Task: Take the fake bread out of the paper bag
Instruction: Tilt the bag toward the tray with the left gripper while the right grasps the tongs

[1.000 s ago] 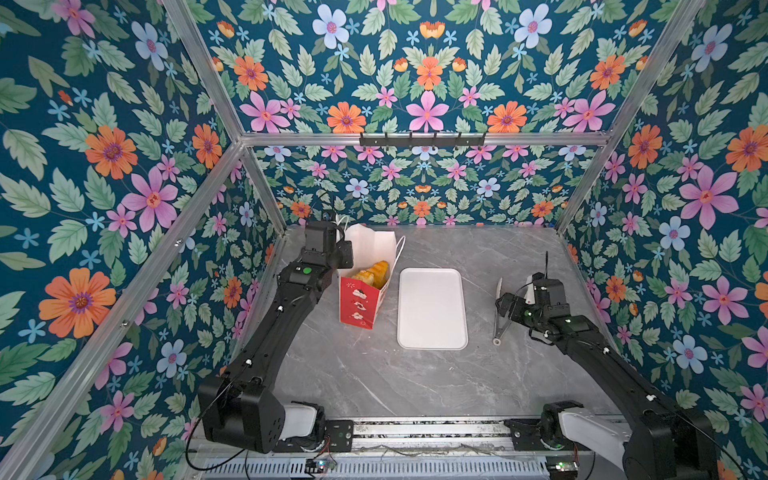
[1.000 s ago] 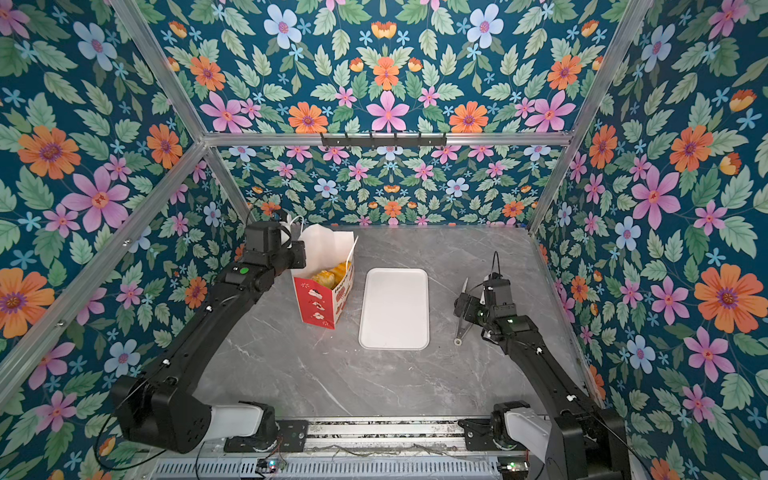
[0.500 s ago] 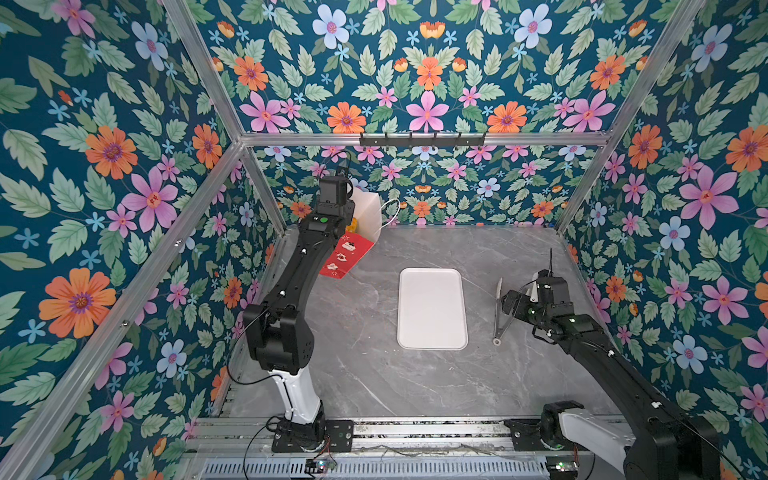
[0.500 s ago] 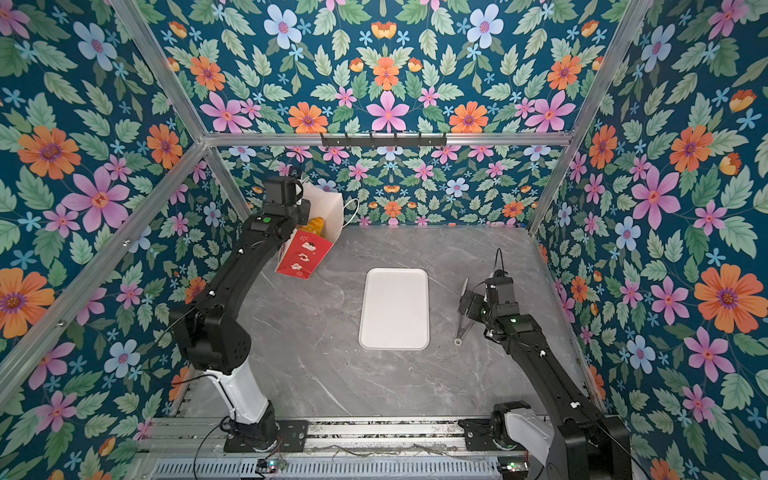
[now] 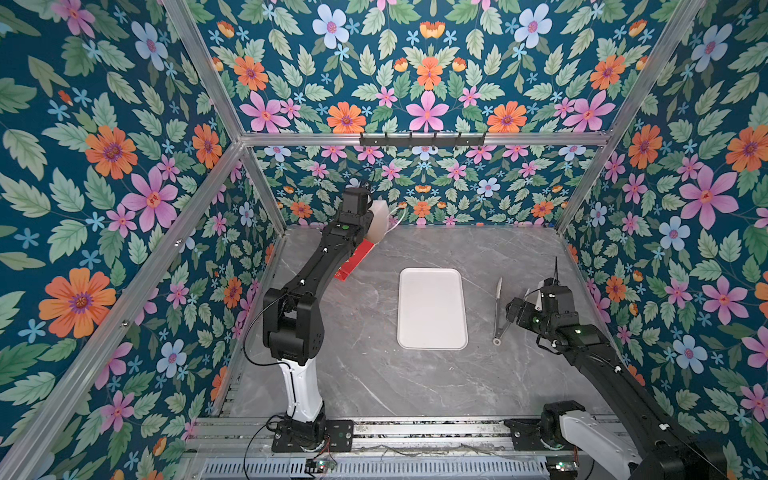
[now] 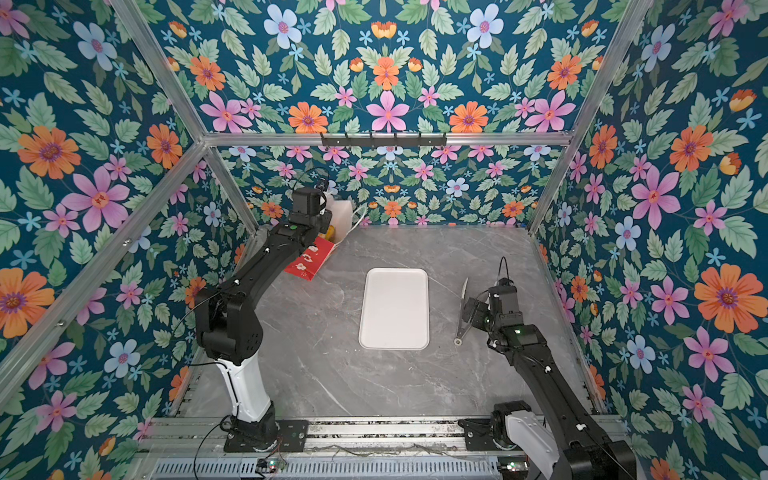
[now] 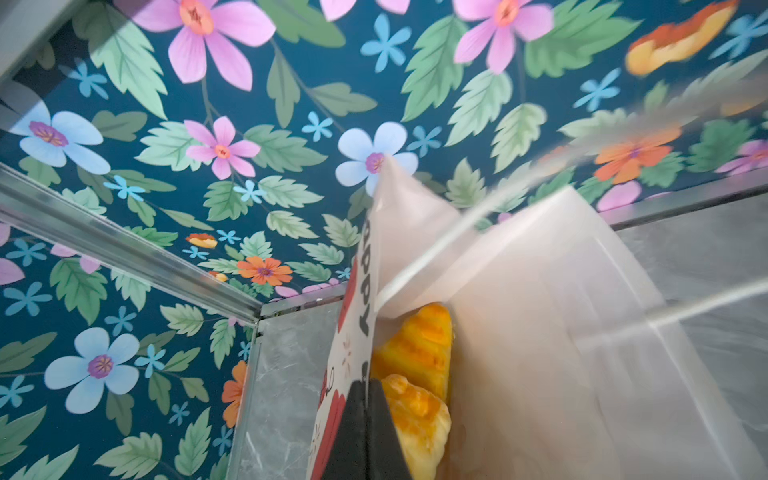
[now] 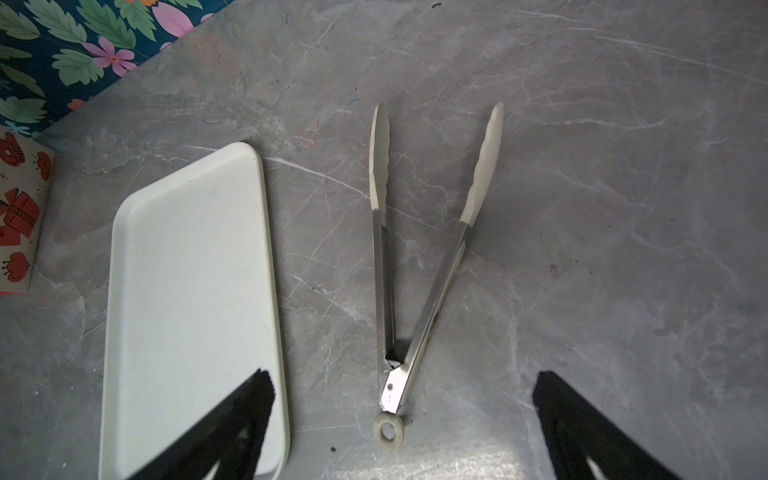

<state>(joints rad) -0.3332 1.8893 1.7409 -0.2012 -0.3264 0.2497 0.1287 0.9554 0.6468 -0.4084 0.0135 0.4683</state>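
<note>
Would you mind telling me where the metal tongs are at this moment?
In both top views the tongs lie flat on the table, right of the white tray, with the open right gripper over their right arm.

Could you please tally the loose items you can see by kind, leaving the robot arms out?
Paper bag: 1
Fake bread pieces showing inside the bag: 2 (more may be hidden)
White tray: 1
Tongs: 1
Total: 5
</note>
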